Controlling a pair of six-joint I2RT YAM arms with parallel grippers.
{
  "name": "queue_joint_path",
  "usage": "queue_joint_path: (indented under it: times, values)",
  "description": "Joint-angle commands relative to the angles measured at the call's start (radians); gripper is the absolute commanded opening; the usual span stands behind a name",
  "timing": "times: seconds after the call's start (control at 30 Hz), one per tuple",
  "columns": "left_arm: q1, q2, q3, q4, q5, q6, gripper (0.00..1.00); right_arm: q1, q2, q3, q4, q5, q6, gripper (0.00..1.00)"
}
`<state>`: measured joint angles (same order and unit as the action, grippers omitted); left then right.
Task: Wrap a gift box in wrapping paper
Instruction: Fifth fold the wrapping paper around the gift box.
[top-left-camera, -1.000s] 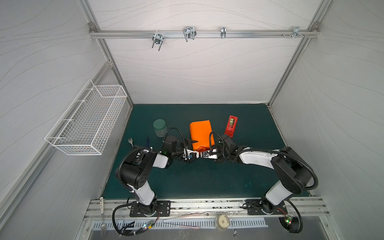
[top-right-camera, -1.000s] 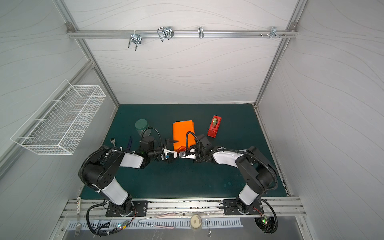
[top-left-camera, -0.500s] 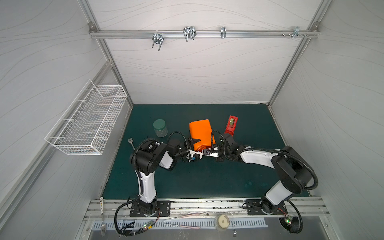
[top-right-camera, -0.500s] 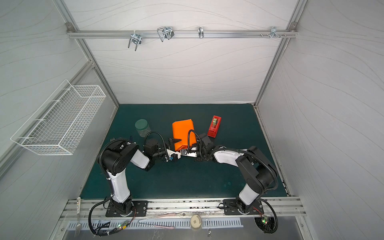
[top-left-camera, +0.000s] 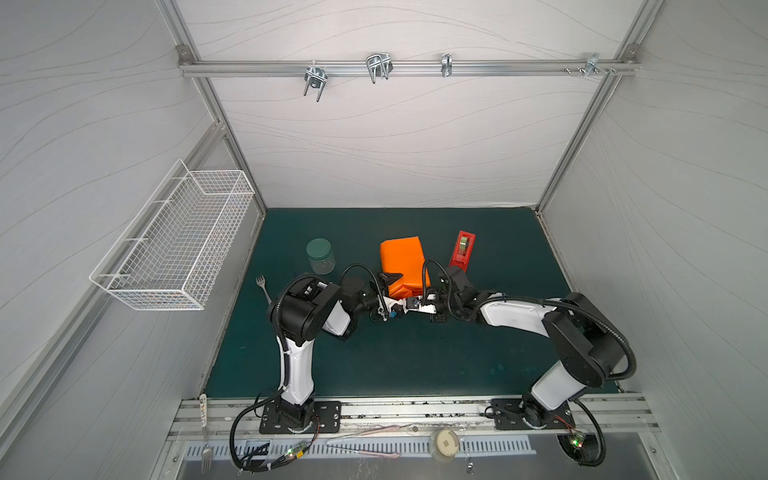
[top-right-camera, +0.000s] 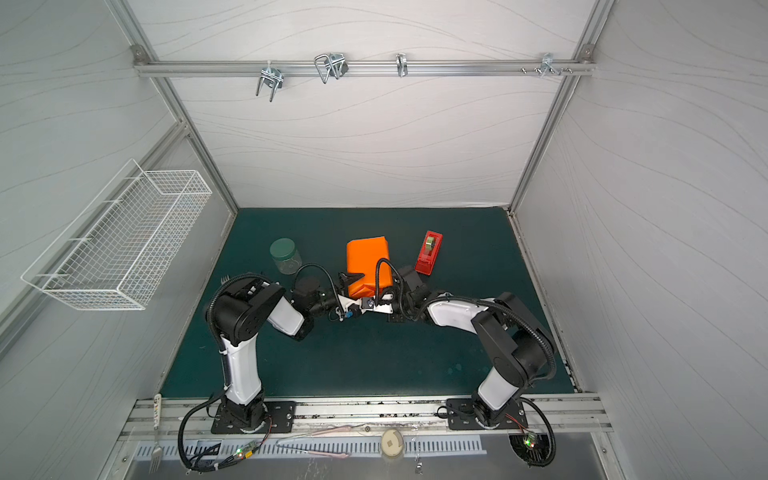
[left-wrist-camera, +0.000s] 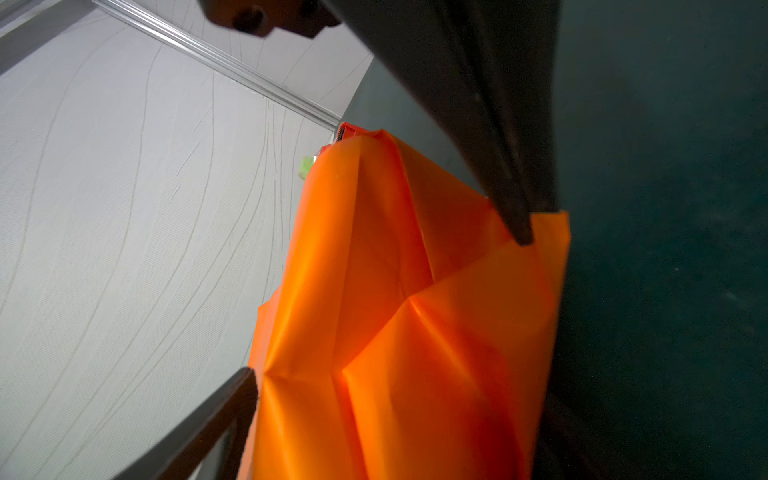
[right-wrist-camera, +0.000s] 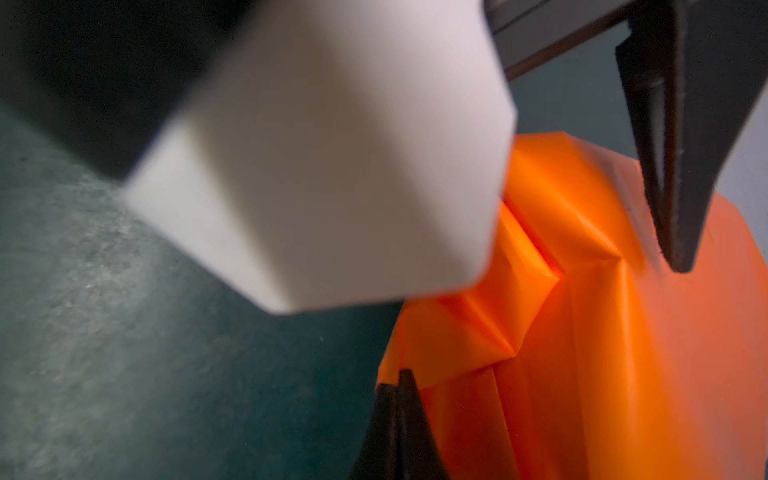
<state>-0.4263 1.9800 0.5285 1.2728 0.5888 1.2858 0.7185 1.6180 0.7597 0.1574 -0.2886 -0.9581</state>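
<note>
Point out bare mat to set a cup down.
Bare: the wide near stretch of mat between the left arm and right arm; the far strip behind the jar, wrapping paper and tape dispenser. Crowded: mid-mat, where both arms meet at the paper.

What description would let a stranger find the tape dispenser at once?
On the green mat, find the orange parcel. The tape dispenser lies beside it, on the side away from the jar. It is the only red thing, narrow, with a greenish roll inside.

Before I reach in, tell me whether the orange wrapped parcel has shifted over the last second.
No. In a top view the parcel of wrapping paper keeps the same gap to the red tape dispenser and the jar.
</note>
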Motion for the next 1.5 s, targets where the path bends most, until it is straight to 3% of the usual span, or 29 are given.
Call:
queue_joint_path:
  times: [0.0, 0.33, 0.77, 0.8, 0.87, 1.0, 1.17, 1.47]
  values:
    - [-0.013, 0.021, 0.021, 0.014, -0.018, 0.022, 0.88, 0.010, -0.008, -0.004, 0.011, -0.008, 0.004, 0.00]
    - [-0.013, 0.053, 0.008, 0.062, -0.030, 0.028, 0.77, 0.009, -0.008, -0.003, 0.021, 0.025, -0.018, 0.00]
    - [-0.013, 0.094, 0.010, 0.135, -0.046, 0.020, 0.74, -0.066, -0.122, 0.019, -0.128, -0.041, -0.045, 0.34]
    - [-0.013, 0.095, 0.010, 0.135, -0.047, 0.017, 0.74, -0.072, -0.121, 0.018, -0.126, -0.041, -0.038, 0.37]
    - [-0.013, 0.094, 0.010, 0.135, -0.043, 0.015, 0.74, -0.074, -0.112, 0.012, -0.103, -0.033, -0.030, 0.64]
    - [-0.014, 0.093, 0.007, 0.135, -0.045, 0.013, 0.73, -0.065, -0.077, -0.008, -0.010, 0.000, -0.013, 0.97]
    - [-0.013, 0.088, 0.005, 0.135, -0.047, 0.002, 0.73, -0.023, -0.039, -0.020, 0.098, 0.110, -0.024, 0.99]
    - [-0.013, 0.076, 0.005, 0.135, -0.049, -0.007, 0.73, 0.016, 0.031, -0.051, 0.232, 0.195, -0.066, 0.99]
